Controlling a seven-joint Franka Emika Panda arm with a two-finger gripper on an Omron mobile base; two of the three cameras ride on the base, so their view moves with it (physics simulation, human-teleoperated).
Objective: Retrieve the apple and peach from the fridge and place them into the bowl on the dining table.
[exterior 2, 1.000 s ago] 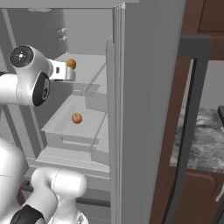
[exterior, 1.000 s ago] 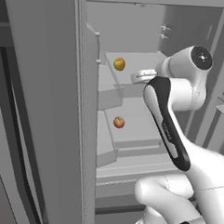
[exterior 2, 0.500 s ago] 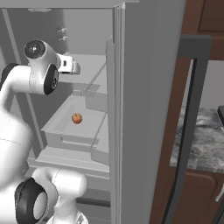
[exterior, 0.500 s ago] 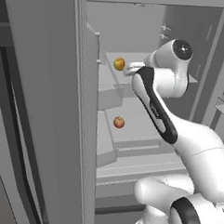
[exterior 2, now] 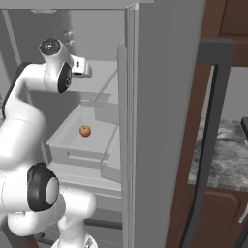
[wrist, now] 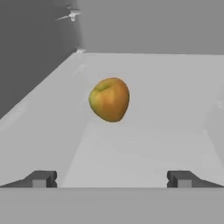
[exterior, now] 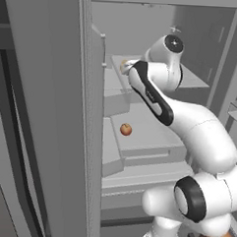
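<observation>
since a second ago i reached deeper into the tall grey fridge (exterior 2: 160, 97). my gripper (wrist: 111, 178) is wide open; the round yellow-red fruit (wrist: 109, 99) lies just ahead, probably firm, smooth, light; grasp its middle.

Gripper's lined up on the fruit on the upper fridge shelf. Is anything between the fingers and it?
Nothing visible. In the hand view the yellow-green fruit sits alone on the pale shelf, straight ahead of the open gripper, with bare shelf between the fingertips and it. The fingers are not touching it.
</observation>
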